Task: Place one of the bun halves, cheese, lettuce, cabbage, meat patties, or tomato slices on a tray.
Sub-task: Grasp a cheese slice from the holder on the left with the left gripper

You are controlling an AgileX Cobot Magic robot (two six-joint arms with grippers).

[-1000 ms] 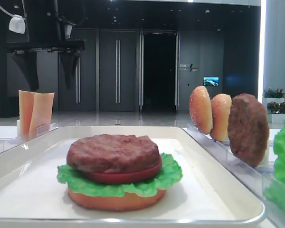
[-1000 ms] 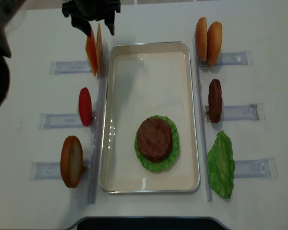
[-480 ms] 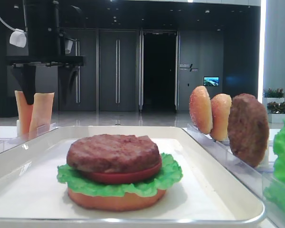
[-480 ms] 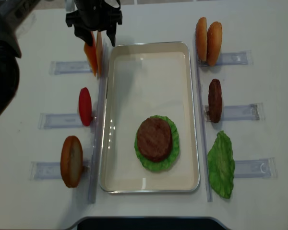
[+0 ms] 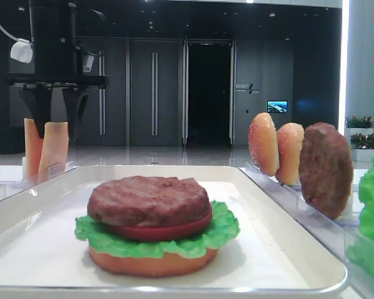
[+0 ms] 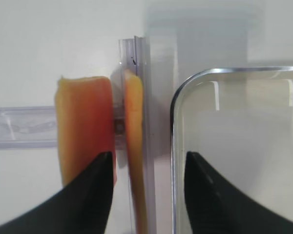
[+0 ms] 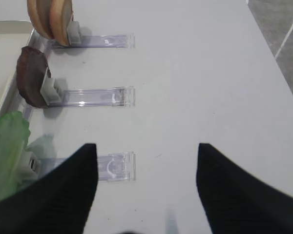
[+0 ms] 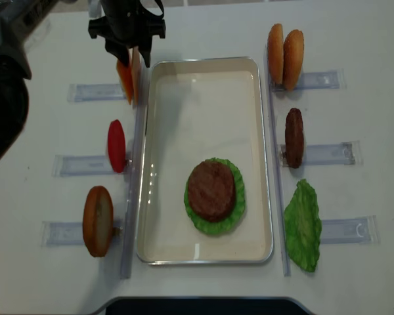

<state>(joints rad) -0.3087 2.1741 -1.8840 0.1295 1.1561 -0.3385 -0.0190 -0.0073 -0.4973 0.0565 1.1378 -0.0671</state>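
- The tray, a wide cream-white rectangle with a raised rim, fills the middle of the overhead view. A stack sits in its lower half: bun, ruffled green lettuce, red slice, bumpy brown patty.
- The left gripper, black, hangs in the upper left of the overhead view, jaws pointing down over the cheese.
- Two thin glossy orange cheese slices stand on edge in a clear rack, just left of the tray's corner. The wrist view shows the jaws straddling the slice nearer the tray; whether they already pinch it is unclear.
- The right gripper stands open over bare table.
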